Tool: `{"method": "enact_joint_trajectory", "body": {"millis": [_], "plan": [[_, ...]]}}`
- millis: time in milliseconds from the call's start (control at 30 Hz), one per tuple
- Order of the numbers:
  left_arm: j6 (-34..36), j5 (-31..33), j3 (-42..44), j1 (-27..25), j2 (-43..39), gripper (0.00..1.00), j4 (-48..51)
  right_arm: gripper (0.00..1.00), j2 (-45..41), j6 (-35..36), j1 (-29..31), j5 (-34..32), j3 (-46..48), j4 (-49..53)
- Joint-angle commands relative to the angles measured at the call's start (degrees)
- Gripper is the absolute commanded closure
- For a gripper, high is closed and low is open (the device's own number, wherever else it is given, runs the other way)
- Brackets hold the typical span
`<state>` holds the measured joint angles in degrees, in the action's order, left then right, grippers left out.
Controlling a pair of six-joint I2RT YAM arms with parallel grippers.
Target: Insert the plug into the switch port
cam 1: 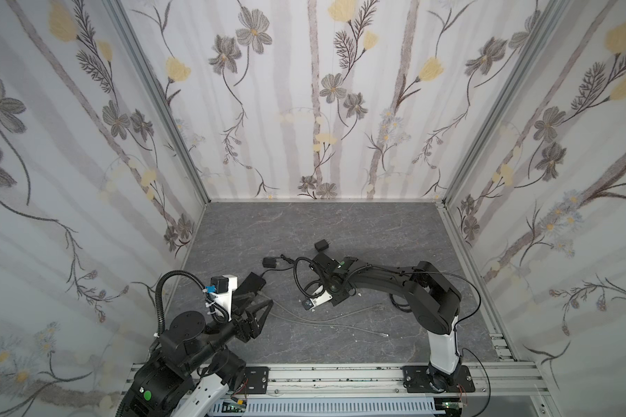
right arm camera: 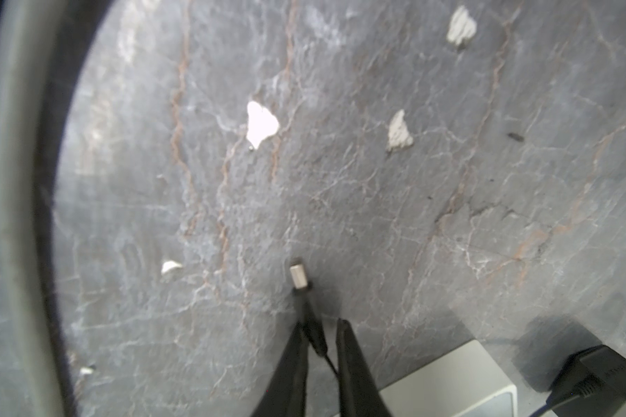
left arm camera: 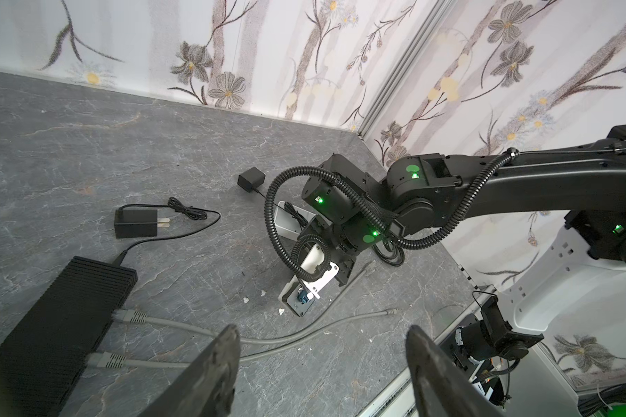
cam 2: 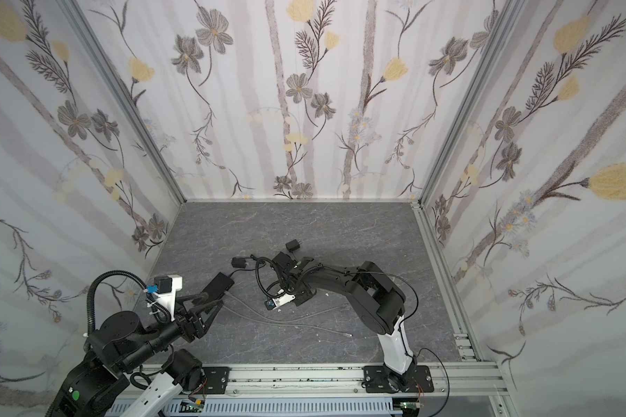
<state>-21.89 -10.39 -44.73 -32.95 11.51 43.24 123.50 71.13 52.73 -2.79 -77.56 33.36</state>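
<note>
In the right wrist view the plug [right arm camera: 298,277], a short silver tip on a thin black body with a fine black cord, lies on the grey table. My right gripper [right arm camera: 320,323] points down at it, and its two fingers stand narrowly either side of the black body, not yet shut on it. A corner of the flat white box [right arm camera: 445,382] lies just beside the gripper; the switch port on its side face cannot be made out. The left wrist view shows the white box [left arm camera: 286,225] half hidden under the right arm. My left gripper [left arm camera: 322,335] hangs open and empty over the table's near left part [cam 1: 261,307].
A ribbed black box [cam 1: 250,285] lies at the left with two grey cables [left arm camera: 181,326] plugged in; one loose cable end [cam 1: 385,334] rests near the front. A pronged black adapter [cam 1: 270,262] and a small black cube adapter [cam 1: 322,246] lie behind. Patterned walls enclose the table.
</note>
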Motion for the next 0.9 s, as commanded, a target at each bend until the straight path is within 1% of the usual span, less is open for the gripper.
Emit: {"method": "enact_joint_trajectory", "body": {"millis": [0, 100, 133, 300, 433, 467, 500, 533, 600, 667, 733, 767, 833, 867], "plan": [[-0.4, 0.9, 0.1, 0.0, 0.1, 0.27, -0.4, 0.93, 1.3, -1.1, -0.6, 2.3, -1.0, 0.2], [-0.4, 1.1, 0.1, -0.1, 0.4, 0.27, -0.3, 0.94, 0.5, -2.6, -1.3, 2.9, -1.3, -1.3], [-0.4, 1.1, 0.1, 0.0, 0.6, 0.27, -0.4, 0.99, -0.1, -3.1, -1.5, 2.8, -1.3, -1.9], [-0.1, 0.6, 0.0, 0.0, 1.9, 0.26, -0.4, 1.0, -7.0, -10.1, -3.2, 2.8, -0.3, -6.2], [5.1, -4.2, 0.9, 0.0, 3.9, 0.27, -2.6, 1.0, -12.9, -17.1, -4.8, 2.4, 1.6, -6.8], [6.8, -6.1, 1.5, -0.1, 4.8, 0.28, -3.8, 1.0, -14.5, -19.3, -4.8, 2.3, 2.4, -6.9], [8.5, -8.2, 2.2, -0.1, 6.1, 0.29, -5.5, 1.0, -16.1, -21.8, -6.7, 2.5, 3.4, -6.8], [10.4, -10.4, 2.8, -0.1, 7.3, 0.3, -7.5, 1.0, -17.7, -23.7, -7.2, 3.0, 4.4, -6.8], [15.3, -15.3, 3.7, 0.0, 10.6, 0.32, -12.4, 1.0, -21.3, -27.5, -8.2, 5.6, 7.4, -7.3], [22.3, -19.2, 3.4, -0.1, 14.7, 0.34, -16.6, 1.0, -25.2, -30.4, -8.8, 8.8, 10.4, -8.5], [31.8, -23.2, 2.4, 0.0, 19.7, 0.34, -20.0, 1.0, -28.6, -33.4, -9.4, 11.7, 13.6, -10.0], [37.8, -25.8, 1.0, -0.1, 23.2, 0.36, -20.2, 1.0, -30.7, -35.0, -10.0, 13.5, 15.2, -10.7], [51.0, -30.1, -3.1, -0.1, 30.4, 0.4, -17.1, 1.0, -34.2, -37.5, -10.8, 16.7, 17.7, -12.3], [56.2, -31.3, -5.5, 0.0, 34.3, 0.41, -15.8, 1.0, -35.7, -38.1, -10.9, 18.2, 19.1, -13.1]]}}
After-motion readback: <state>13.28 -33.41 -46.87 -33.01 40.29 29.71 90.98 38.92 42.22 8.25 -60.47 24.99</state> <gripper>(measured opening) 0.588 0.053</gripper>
